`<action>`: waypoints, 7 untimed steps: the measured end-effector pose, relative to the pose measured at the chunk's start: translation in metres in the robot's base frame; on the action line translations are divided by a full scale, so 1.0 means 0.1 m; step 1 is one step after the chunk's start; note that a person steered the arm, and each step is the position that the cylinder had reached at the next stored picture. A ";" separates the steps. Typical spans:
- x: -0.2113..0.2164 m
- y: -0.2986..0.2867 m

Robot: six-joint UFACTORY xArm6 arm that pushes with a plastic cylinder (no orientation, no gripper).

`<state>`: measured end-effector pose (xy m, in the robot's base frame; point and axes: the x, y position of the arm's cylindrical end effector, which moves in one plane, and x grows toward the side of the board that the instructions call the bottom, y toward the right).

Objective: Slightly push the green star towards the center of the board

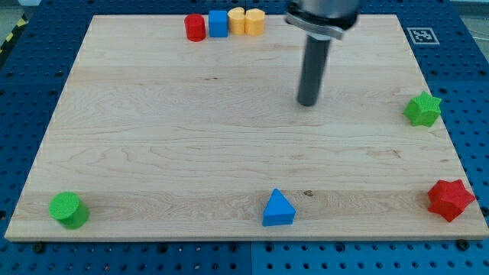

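**Board with 8 blocks and rod tip**

A wooden board (229,153) is shown on a blue perforated table (30,92). At the view's bottom left a green cylinder (69,209) is seen. Along the top edge, 4 blocks are lined up touching: red cylinder (195,27), blue cube (218,23), and 2 yellow blocks (246,21) of unclear shape. A blue triangle (278,208) is placed at bottom centre. My tip (308,103) is set down right of centre, well apart from every block; no gripper is fitted, so no opening or closing can be told. The green star (422,108) is found at the right edge, right of my tip. A red star (450,199) is seen at bottom right.
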<state>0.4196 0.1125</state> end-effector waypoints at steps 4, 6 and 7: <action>0.73 1.40; 0.74 1.51; 0.75 1.70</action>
<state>0.4947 0.2823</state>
